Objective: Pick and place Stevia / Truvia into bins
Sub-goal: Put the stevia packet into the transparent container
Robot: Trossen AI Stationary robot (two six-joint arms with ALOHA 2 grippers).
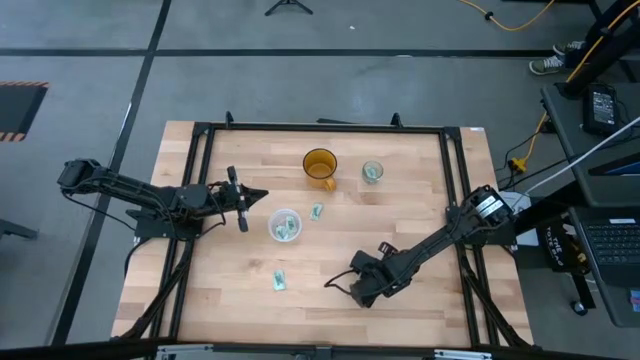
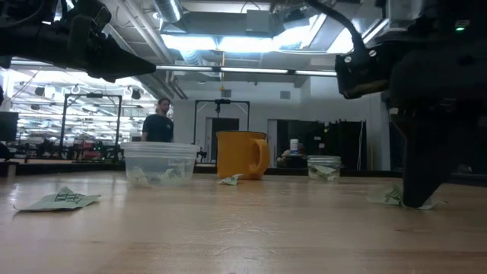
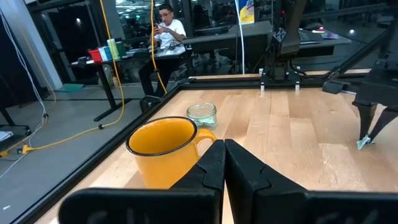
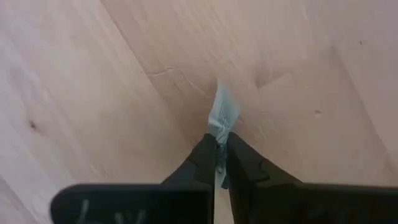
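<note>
My right gripper (image 1: 336,284) is low over the table's near middle, shut on a pale green Stevia packet (image 4: 224,111); the low view shows it at the tabletop (image 2: 417,202). My left gripper (image 1: 256,195) hovers shut, left of the wide whitish cup (image 1: 285,225), which has packets inside. The narrow glassy cup (image 1: 372,172) also holds packets. One packet (image 1: 279,280) lies flat near the front, another (image 1: 317,211) beside the wide cup. My right gripper pinches the middle of the packet (image 4: 220,132) between its two fingers, coming from above and slanting toward the table's left. The packet stands on edge between the fingertips, and one end (image 2: 389,197) rests on the wood.
An amber handled cup (image 1: 320,166) stands at the far middle, left of the narrow cup. A black frame (image 1: 200,135) runs around the table. People show in the room beyond. Bare wood lies between the right gripper and the cups.
</note>
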